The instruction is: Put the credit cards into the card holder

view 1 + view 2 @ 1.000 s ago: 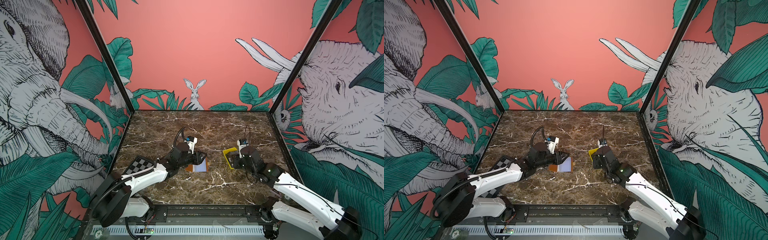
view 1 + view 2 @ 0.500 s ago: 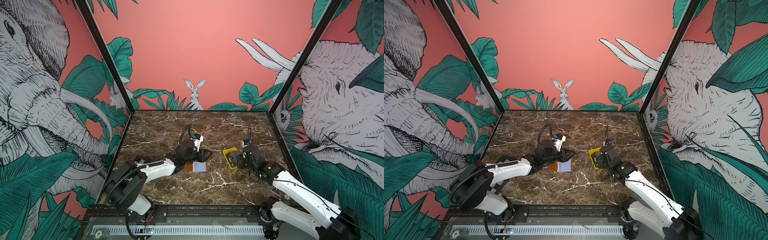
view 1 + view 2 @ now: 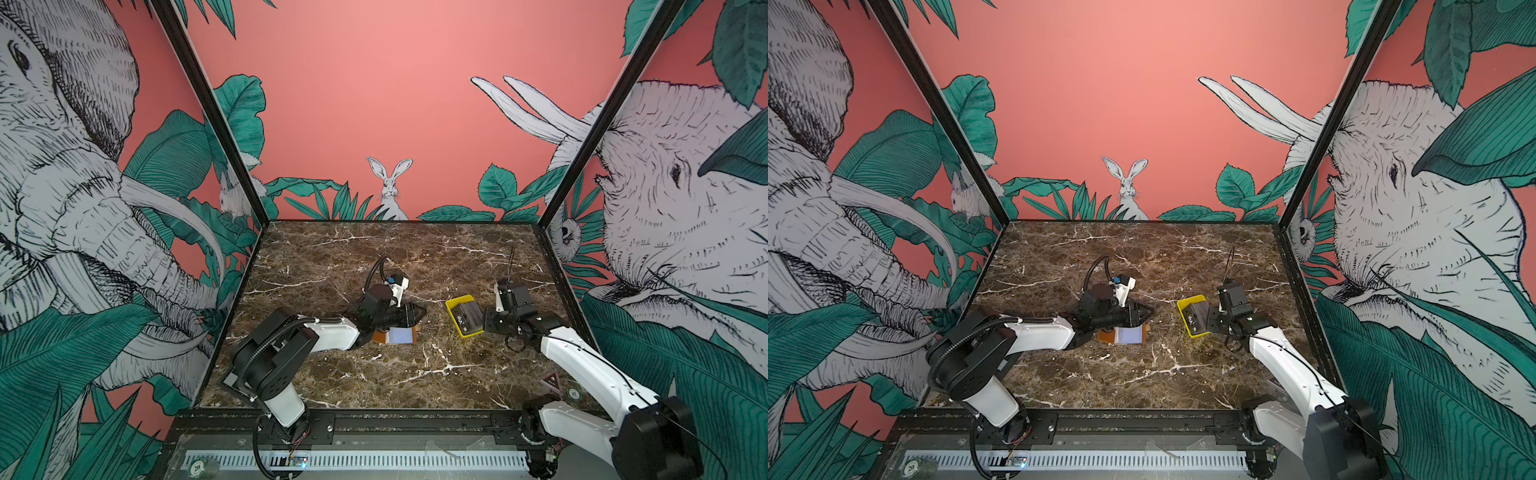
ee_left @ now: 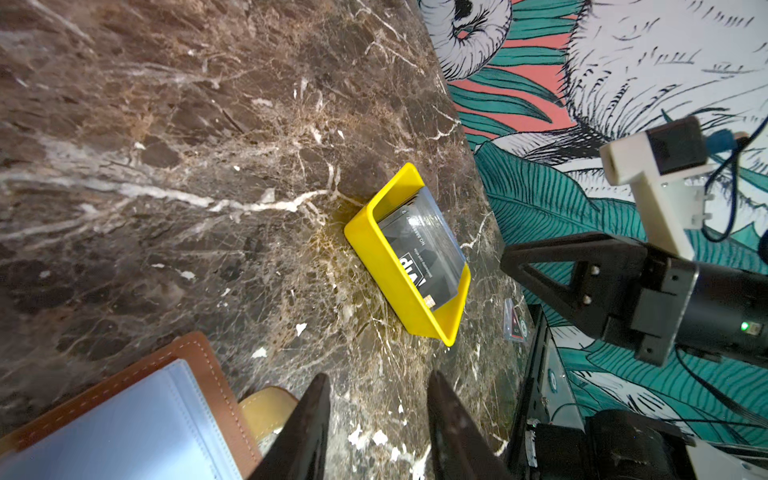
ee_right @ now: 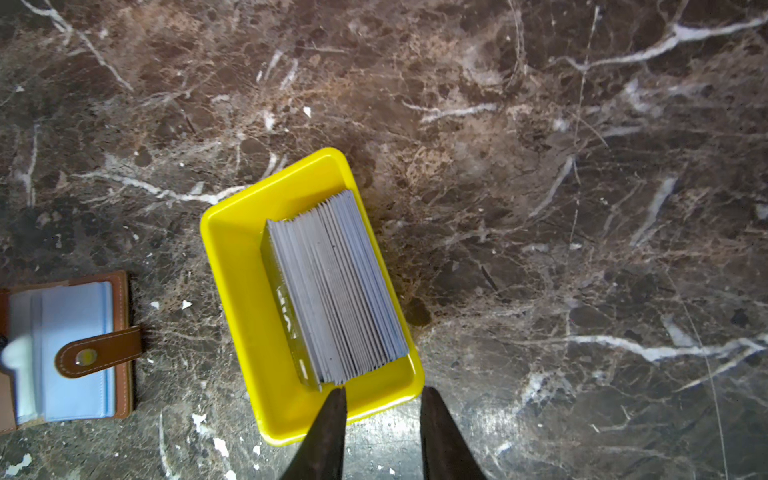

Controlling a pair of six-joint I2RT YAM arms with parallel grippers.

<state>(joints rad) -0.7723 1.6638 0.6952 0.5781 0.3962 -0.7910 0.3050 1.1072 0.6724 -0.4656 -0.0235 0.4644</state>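
The credit cards (image 5: 340, 286), a thick dark grey stack with white lettering, stand on edge and lean in the yellow tray (image 5: 237, 257); both top views show them (image 3: 467, 318) (image 3: 1198, 318). The card holder (image 3: 401, 334) (image 3: 1128, 334) lies open on the marble, pale sleeves up, its snap tab (image 5: 99, 351) sticking up and out from the edge. My left gripper (image 4: 376, 378) is open over bare marble just beside the holder's tab edge (image 4: 266, 411). My right gripper (image 5: 382, 390) is open and holds nothing. One fingertip (image 5: 334, 399) hangs over the tray's near rim by the stack's corner.
The tray (image 3: 459, 300) sits right of centre, a hand's width from the holder. The enclosure's right wall (image 3: 557, 266) and black front rail (image 3: 415, 419) bound the marble floor. A warning sticker (image 3: 550, 380) lies at the front right.
My left arm has stretched rightward, taking its gripper along the holder's far side towards the tray. My right gripper has drawn back off the tray, uncovering the cards, and its jaws have narrowed slightly.
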